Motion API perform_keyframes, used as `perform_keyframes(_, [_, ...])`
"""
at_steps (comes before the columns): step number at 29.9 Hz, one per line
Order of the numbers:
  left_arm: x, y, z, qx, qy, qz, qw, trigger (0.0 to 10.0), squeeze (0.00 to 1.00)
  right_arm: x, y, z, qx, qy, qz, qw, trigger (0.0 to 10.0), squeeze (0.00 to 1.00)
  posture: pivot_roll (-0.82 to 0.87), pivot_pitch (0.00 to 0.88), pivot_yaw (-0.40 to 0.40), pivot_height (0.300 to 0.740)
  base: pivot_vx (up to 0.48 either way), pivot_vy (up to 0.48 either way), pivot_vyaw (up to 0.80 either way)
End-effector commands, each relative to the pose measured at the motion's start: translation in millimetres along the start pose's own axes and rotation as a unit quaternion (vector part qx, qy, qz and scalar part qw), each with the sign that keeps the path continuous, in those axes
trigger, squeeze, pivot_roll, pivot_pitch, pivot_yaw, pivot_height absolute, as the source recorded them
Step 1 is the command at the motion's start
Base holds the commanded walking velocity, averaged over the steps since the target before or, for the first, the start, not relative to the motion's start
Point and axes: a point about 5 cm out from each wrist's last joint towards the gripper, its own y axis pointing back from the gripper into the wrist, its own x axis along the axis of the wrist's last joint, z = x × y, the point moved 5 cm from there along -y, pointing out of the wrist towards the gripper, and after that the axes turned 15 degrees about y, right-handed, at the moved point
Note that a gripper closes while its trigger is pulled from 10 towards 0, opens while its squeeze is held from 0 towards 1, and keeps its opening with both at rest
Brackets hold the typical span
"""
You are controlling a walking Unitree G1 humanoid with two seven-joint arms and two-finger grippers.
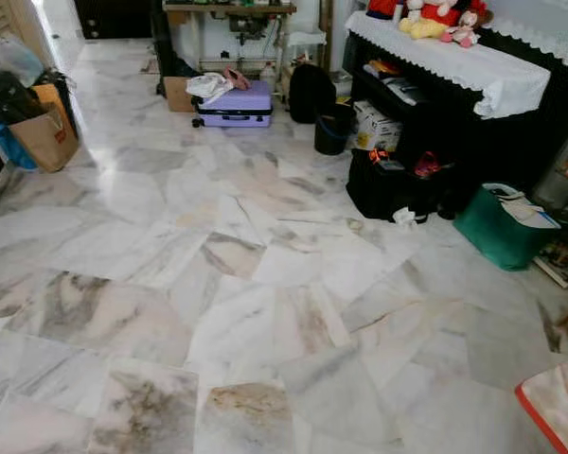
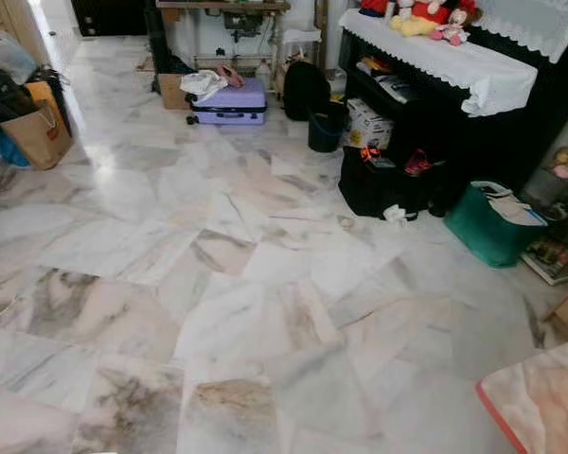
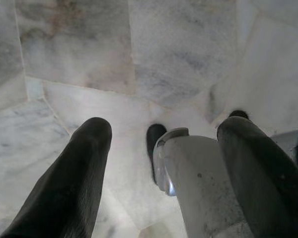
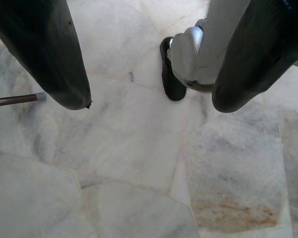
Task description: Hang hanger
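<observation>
Down at the robot's sides, the left gripper [image 3: 159, 163] and right gripper [image 4: 146, 74] are held released over bare marble floor [image 1: 218, 312], nothing grasped. No hanger can be made out, so the task is judged barely begun. Wide open floor is offered ahead; the right is edged by a green bin [image 1: 497, 227] and dark shelf [image 1: 473, 123], the far end by a purple suitcase [image 1: 237, 104].

No legible text or labels
</observation>
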Motion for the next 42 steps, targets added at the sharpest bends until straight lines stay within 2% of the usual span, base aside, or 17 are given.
perform_keyframes(1, [20.9, 6.6, -30.5, 0.037, -0.023, 0.049, 0.998, 10.0, 0.0, 110.3, -8.4, 16.7, 0.013, -0.103, 0.107, 0.989, 10.0, 0.0, 0.13, 0.052, 0.006, 0.74, 0.0, -0.401, -0.8])
perform_keyframes(4, [26.9, 3.5, -22.1, 0.028, -0.02, 0.047, 0.998, 10.0, 0.0, 113.0, -8.1, 20.8, 0.009, -0.103, 0.108, 0.989, 10.0, 0.0, 0.13, 0.045, 0.005, 0.74, 0.0, 0.0, -0.8])
perform_keyframes(5, [29.7, 1.7, -13.2, 0.012, -0.044, 0.046, 0.998, 10.0, 0.0, 112.7, -8.1, 23.3, 0.003, -0.111, 0.106, 0.988, 10.0, 0.0, 0.13, 0.034, 0.003, 0.74, 0.0, 0.0, -0.8])
perform_keyframes(6, [34.1, 0.2, -6.0, 0.003, -0.052, 0.049, 0.997, 10.0, 0.0, 113.5, -7.9, 25.5, 0.001, -0.113, 0.106, 0.988, 10.0, 0.0, 0.13, 0.033, 0.002, 0.74, 0.0, 0.0, -0.8])
perform_keyframes(10, [41.3, -0.9, -0.8, 0.0, -0.04, 0.061, 0.997, 10.0, 0.0, 114.8, -7.7, 28.2, 0.001, -0.113, 0.106, 0.988, 10.0, 0.0, 0.12, 0.033, -0.008, 0.74, 0.0, 0.0, -0.8])
perform_keyframes(12, [40.6, -1.7, 2.8, -0.004, -0.047, 0.057, 0.997, 10.0, 0.0, 115.1, -7.5, 29.9, 0.0, -0.114, 0.104, 0.988, 10.0, 0.0, 0.12, 0.033, -0.016, 0.74, 0.0, 0.0, -0.8])
perform_keyframes(26, [11.0, 1.8, -7.3, 0.011, -0.037, 0.031, 0.999, 10.0, 0.0, 114.3, -7.7, 30.7, -0.004, -0.128, 0.102, 0.987, 10.0, 0.0, 0.13, 0.019, -0.021, 0.74, 0.0, 0.0, -0.8])
perform_keyframes(33, [18.2, 1.6, -7.9, 0.009, -0.021, 0.042, 0.999, 10.0, 0.0, 113.3, -7.6, 30.7, 0.0, -0.119, 0.1, 0.988, 10.0, 0.0, 0.13, 0.01, -0.02, 0.74, 0.0, 0.0, -0.8])
perform_keyframes(42, [21.5, 0.8, -3.1, -0.002, -0.033, 0.044, 0.998, 10.0, 0.0, 110.5, -8.1, 28.3, 0.0, -0.13, 0.098, 0.987, 10.0, 0.0, 0.13, 0.003, -0.013, 0.74, 0.0, 0.0, -0.8])
